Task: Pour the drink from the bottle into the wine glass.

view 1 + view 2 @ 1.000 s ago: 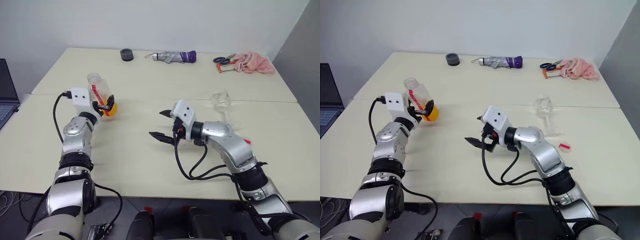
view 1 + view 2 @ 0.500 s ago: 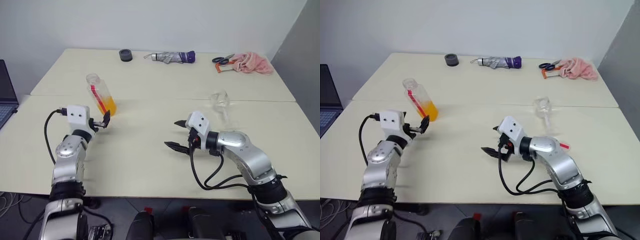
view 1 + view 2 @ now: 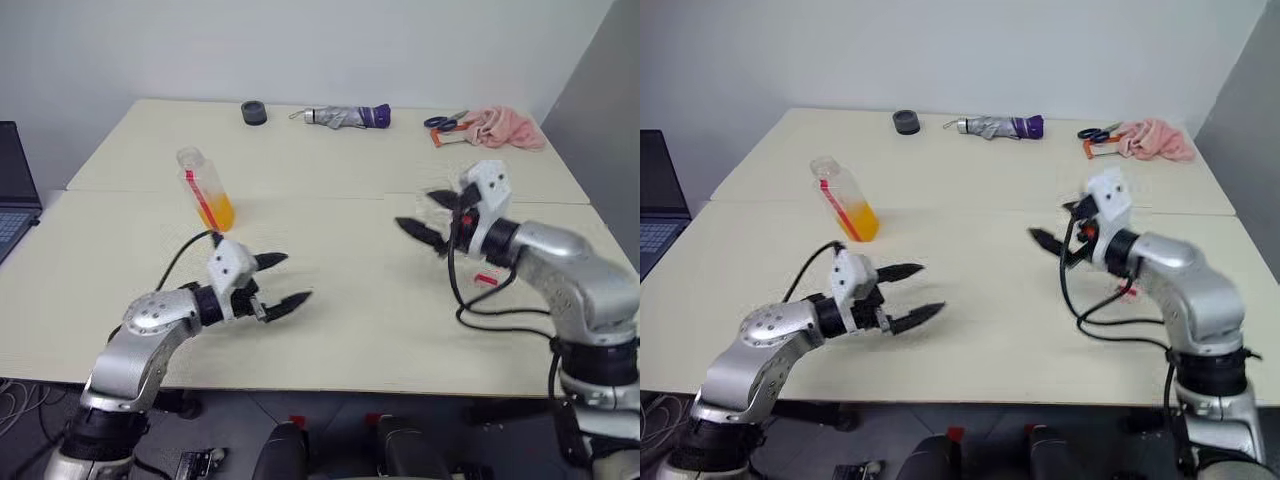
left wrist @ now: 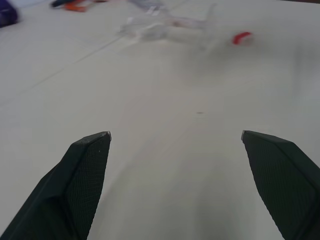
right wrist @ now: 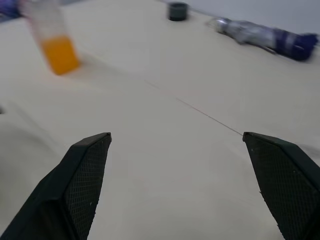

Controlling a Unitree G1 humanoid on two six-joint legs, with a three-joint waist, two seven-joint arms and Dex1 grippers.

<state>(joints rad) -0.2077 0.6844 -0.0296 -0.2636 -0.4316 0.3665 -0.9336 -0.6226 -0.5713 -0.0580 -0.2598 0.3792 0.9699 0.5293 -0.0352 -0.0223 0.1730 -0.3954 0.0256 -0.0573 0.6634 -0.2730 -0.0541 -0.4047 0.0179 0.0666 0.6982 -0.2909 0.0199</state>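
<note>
Orange-filled bottle [image 3: 205, 188] standing free, well apart from both spread-fingered, empty grippers, left [image 3: 282, 281], right [image 3: 432, 219].

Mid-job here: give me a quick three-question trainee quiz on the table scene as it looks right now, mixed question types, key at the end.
1. True or false: the left gripper is shut on the small clear plastic bottle of bright orange drink.
2. Which lies nearest the black round roll at the table's far edge?
A. the folded grey-and-purple umbrella
B. the pink cloth
C. the blue-handled scissors
3. Fill in: the bottle stands on the cream table on the robot's ____ side.

Key:
1. False. Both the left gripper and the right gripper are open and hold nothing; the bottle stands alone.
2. A
3. left
</note>
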